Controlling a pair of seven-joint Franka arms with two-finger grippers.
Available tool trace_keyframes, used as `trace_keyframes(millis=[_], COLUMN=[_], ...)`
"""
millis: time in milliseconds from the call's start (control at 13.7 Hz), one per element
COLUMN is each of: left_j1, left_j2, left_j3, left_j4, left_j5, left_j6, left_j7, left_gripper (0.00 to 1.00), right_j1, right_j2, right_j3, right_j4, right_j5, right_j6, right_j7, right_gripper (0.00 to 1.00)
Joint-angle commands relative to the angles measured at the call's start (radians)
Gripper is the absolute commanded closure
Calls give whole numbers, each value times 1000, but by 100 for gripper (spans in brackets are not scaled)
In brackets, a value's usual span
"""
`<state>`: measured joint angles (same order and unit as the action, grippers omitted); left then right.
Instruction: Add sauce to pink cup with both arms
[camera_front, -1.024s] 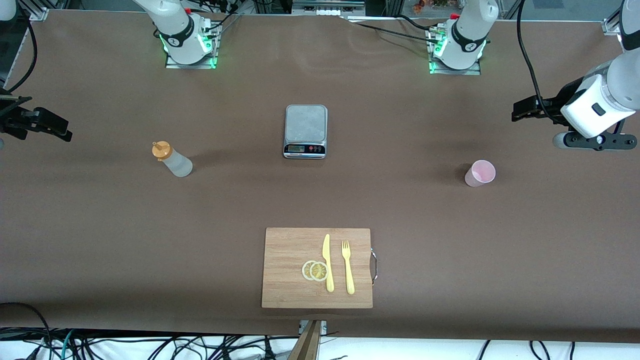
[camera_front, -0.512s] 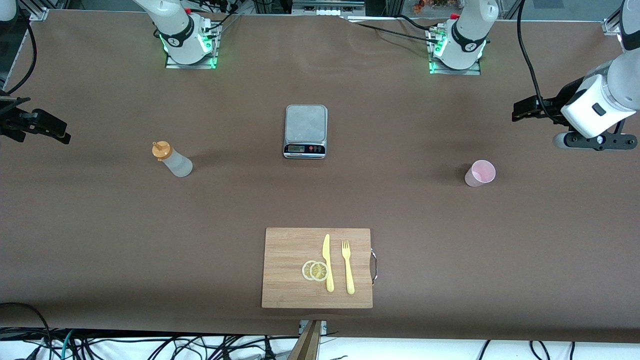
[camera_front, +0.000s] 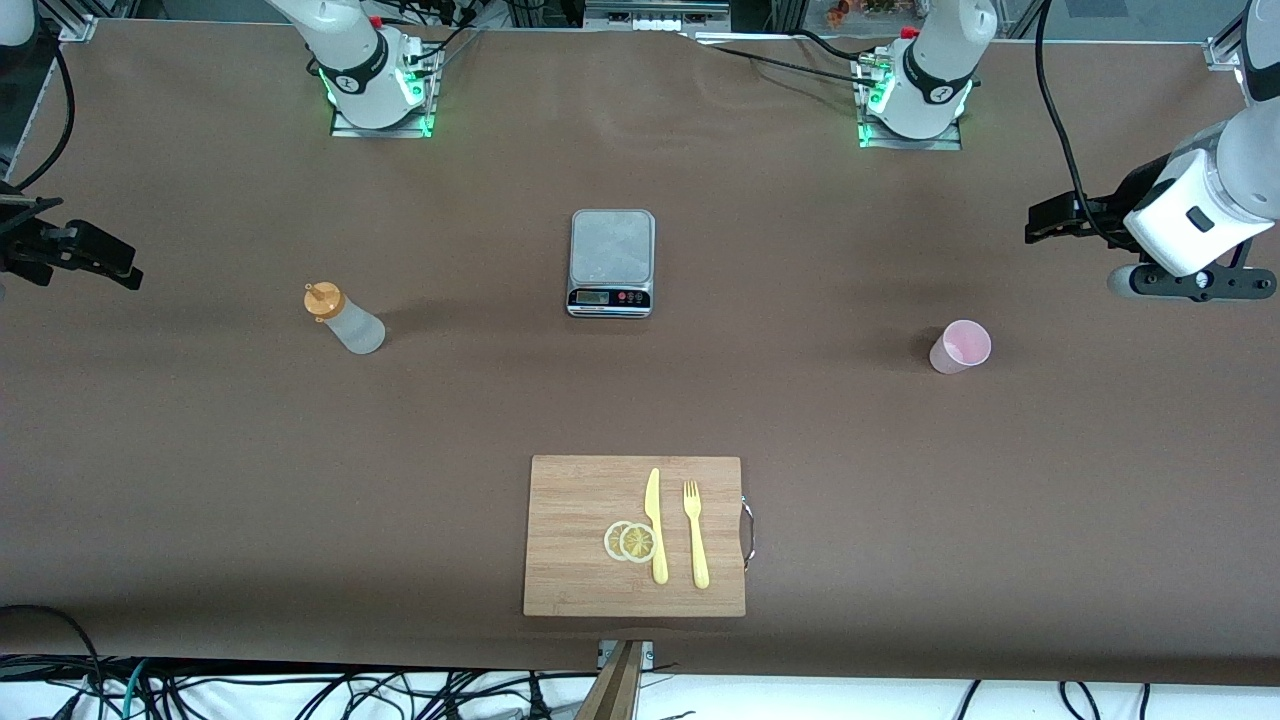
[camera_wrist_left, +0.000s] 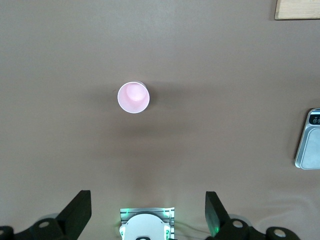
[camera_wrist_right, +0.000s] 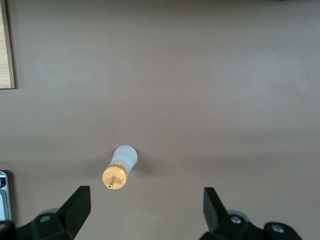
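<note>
Near the table's front edge, at mid-length, a wooden cutting board (camera_front: 634, 535) carries two lemon slices (camera_front: 630, 541), a yellow knife (camera_front: 655, 526) and a yellow fork (camera_front: 695, 534).

Farther from the front camera, the sauce bottle (camera_front: 343, 319) stands upright toward the right arm's end of the table. The pink cup (camera_front: 960, 347) stands upright toward the left arm's end, well apart from the bottle. A kitchen scale (camera_front: 611, 262) sits between them, slightly farther from the camera.

The right gripper (camera_wrist_right: 145, 210) hangs high over the table at its own arm's end, fingers spread wide and holding nothing. The left gripper (camera_wrist_left: 147, 212) hangs high over the table at its own arm's end, fingers likewise spread and holding nothing.
</note>
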<state>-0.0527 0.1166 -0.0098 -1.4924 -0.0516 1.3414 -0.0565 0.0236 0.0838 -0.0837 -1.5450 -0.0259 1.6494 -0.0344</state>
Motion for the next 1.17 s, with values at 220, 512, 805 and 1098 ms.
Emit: trace_keyframes(millis=[220, 512, 805, 1098], left_j1=[1, 4, 5, -1], left_j2=[5, 5, 6, 11], left_j3=[-1, -1, -1, -1], left_j4=[20, 20, 20, 21], left_j5=[12, 12, 12, 13], left_j6=[-11, -11, -11, -11], left_j7=[6, 6, 6, -2], left_gripper=[0, 0, 0, 0], right_j1=[-2, -2, -2, -2], right_j2=[-4, -4, -1, -1], right_j3=[1, -1, 1, 1], right_j4=[2, 2, 2, 2], right_j5=[1, 1, 1, 1], right_j6=[-3, 1, 12, 12], right_j7=[14, 14, 14, 14], right_gripper=[0, 0, 0, 0])
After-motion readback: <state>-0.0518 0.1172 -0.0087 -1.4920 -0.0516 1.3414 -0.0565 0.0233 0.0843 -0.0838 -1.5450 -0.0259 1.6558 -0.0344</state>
